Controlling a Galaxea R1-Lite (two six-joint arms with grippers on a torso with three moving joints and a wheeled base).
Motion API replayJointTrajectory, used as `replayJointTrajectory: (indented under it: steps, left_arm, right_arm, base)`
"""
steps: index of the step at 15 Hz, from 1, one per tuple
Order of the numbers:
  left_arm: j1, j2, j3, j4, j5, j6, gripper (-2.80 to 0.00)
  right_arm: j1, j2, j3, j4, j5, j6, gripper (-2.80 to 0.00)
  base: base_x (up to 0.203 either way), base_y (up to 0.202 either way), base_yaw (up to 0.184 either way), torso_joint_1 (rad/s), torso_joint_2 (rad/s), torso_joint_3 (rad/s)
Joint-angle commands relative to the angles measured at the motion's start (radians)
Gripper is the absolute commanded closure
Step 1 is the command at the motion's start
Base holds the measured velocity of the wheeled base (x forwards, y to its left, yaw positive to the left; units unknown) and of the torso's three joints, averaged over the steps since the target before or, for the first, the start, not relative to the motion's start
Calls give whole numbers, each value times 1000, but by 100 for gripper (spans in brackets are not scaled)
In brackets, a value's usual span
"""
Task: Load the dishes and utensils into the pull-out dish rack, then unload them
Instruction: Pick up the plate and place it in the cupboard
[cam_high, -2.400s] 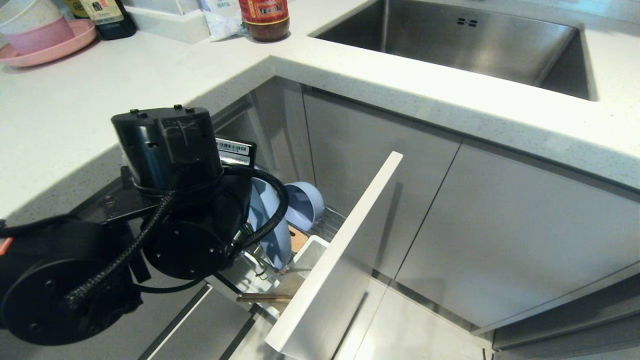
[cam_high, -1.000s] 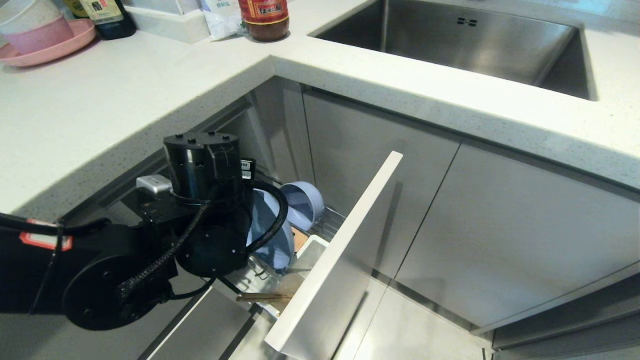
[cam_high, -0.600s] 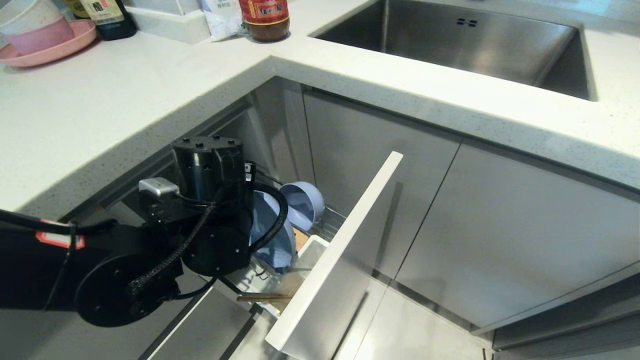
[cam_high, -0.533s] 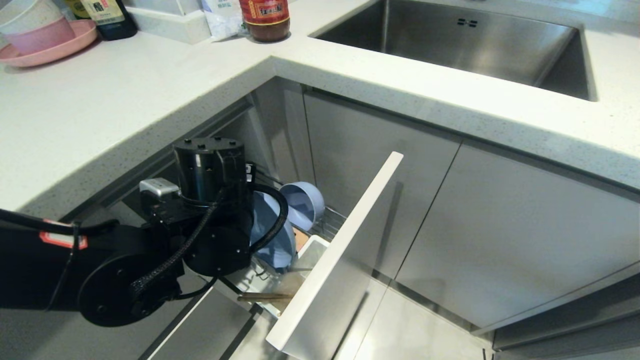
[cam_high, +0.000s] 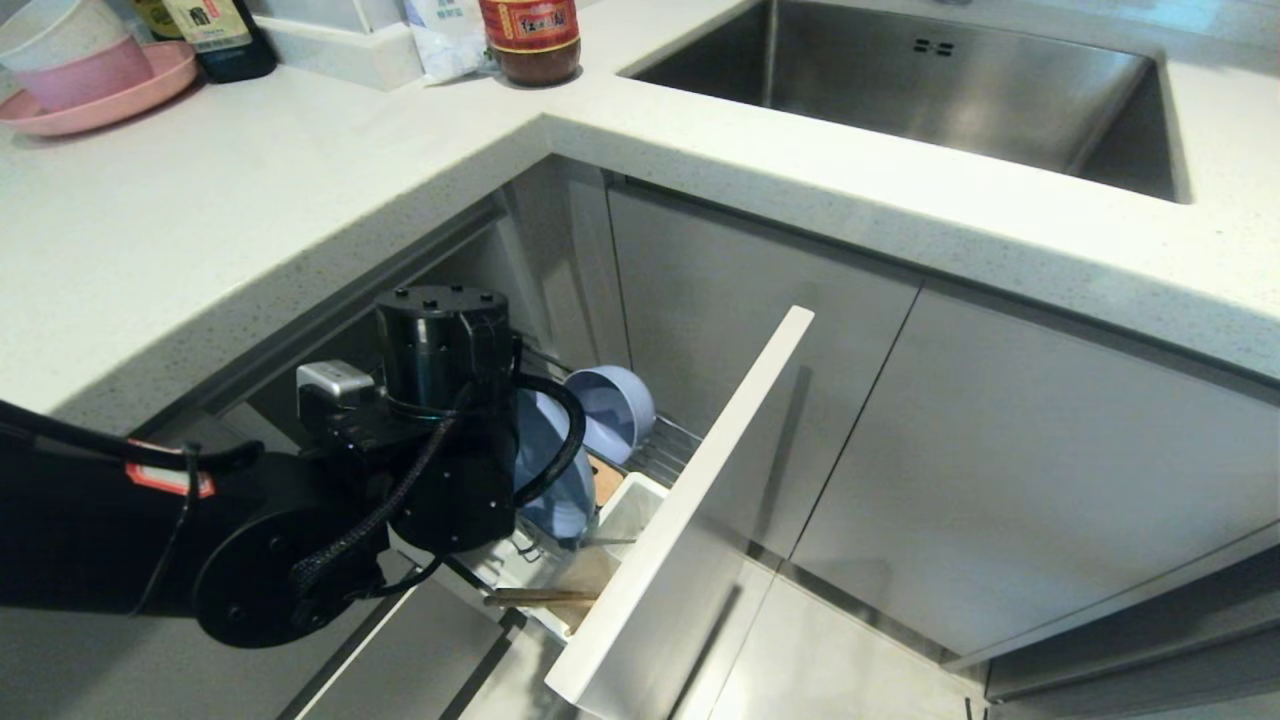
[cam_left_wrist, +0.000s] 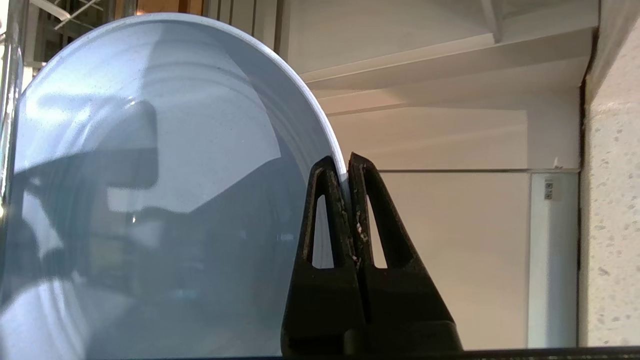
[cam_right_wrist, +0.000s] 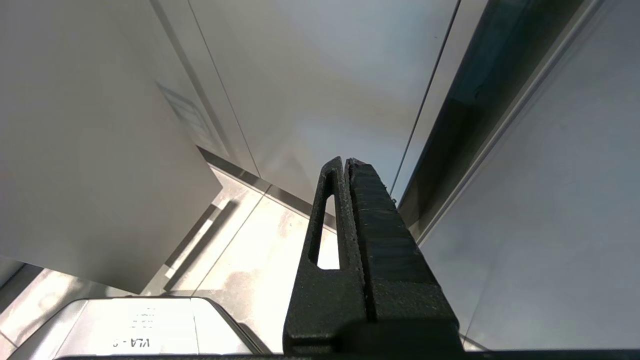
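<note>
The pull-out dish rack (cam_high: 660, 455) stands pulled out under the counter, with its pale front panel (cam_high: 690, 510) to the right. The light blue plate (cam_high: 552, 470) stands on edge in it, its lower edge down among the wires. My left gripper (cam_left_wrist: 346, 170) is shut on the rim of this plate (cam_left_wrist: 150, 175); in the head view the black wrist (cam_high: 440, 420) hides the fingers. Behind the plate the blue-grey bowl (cam_high: 612, 408) stands on its side. Wooden chopsticks (cam_high: 540, 597) lie near the white cutlery cup (cam_high: 632, 510). My right gripper (cam_right_wrist: 346, 165) hangs shut and empty in front of the cabinets.
The white counter (cam_high: 250, 190) overhangs the rack on the left and behind. A steel sink (cam_high: 900, 80) is at the back right. A pink plate with stacked bowls (cam_high: 90, 75), bottles and a jar (cam_high: 530, 40) stand at the back. Grey cabinet doors (cam_high: 1000, 470) are on the right.
My left arm has sunk and moved right, deeper over the rack, with the plate still in its grip. The bowl and chopsticks have shifted slightly right with the rack.
</note>
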Motion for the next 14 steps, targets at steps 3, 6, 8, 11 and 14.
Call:
replayJointTrajectory:
  steps: [3,6,8,11,14]
  left_arm:
    - [11,25,-2,-1,3,-7,0]
    - [25,27,-2,0,2,-7,0]
    - [28,28,-2,-1,0,-8,0]
    - [32,32,-2,0,0,-8,0]
    - [32,25,-2,28,0,-8,0]
  right_arm:
    - [0,-2,2,-1,0,0,0]
    - [0,-2,2,0,0,-1,0]
    - [0,-3,2,0,0,0,0]
    - [0,-3,2,0,0,0,0]
    - [0,-4,2,0,0,0,0]
  base:
    - [0,0,0,0,0,0]
    - [0,0,0,0,0,0]
    - [0,0,0,0,0,0]
    - [0,0,0,0,0,0]
    - [0,0,0,0,0,0]
